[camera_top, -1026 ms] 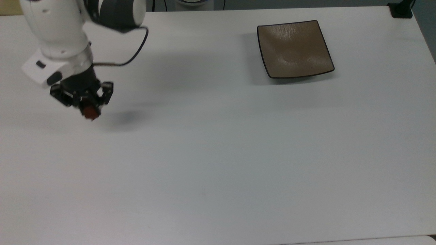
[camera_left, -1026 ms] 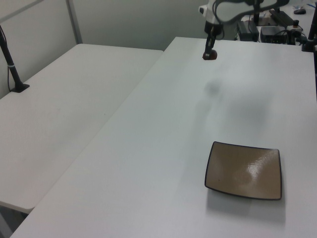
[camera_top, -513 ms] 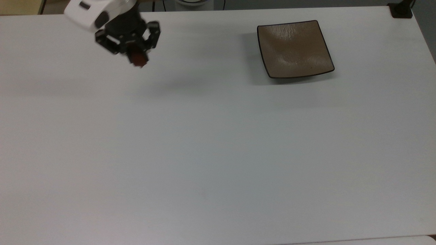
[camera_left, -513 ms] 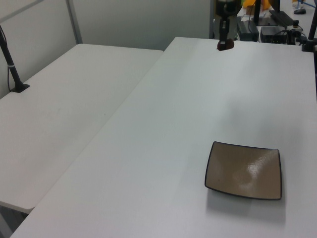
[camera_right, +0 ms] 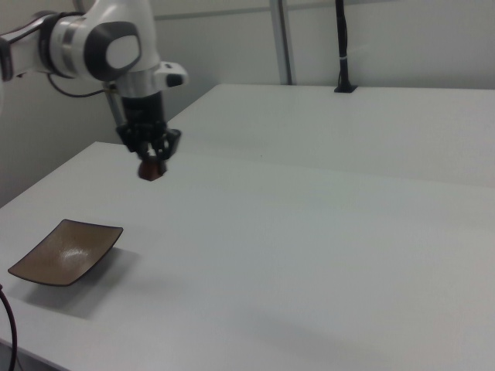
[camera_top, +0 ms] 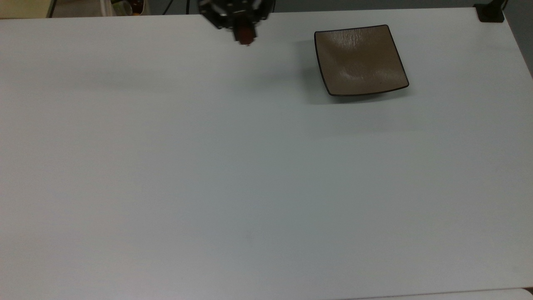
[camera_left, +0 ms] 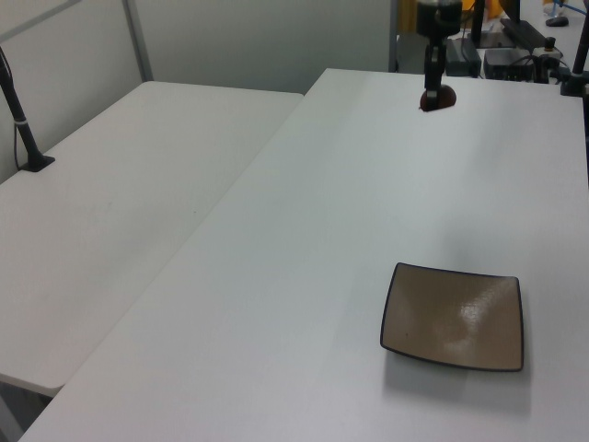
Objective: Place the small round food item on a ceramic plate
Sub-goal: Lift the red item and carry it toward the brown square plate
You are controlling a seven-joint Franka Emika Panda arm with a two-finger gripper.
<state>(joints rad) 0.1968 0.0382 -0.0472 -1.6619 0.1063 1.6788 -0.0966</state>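
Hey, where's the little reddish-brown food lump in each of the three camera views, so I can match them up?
Top view: food lump near the top edge, left of the plate, held in the gripper.
Left view: lump near the top, right of centre, far beyond the plate.
Right view: lump upper left, above and right of the plate.
Shared landmark: the square brown plate.

Even overhead light, soft shadow beside the plate (camera_top: 360, 60) (faint glare on its glaze), blurred hand (camera_top: 245, 34)
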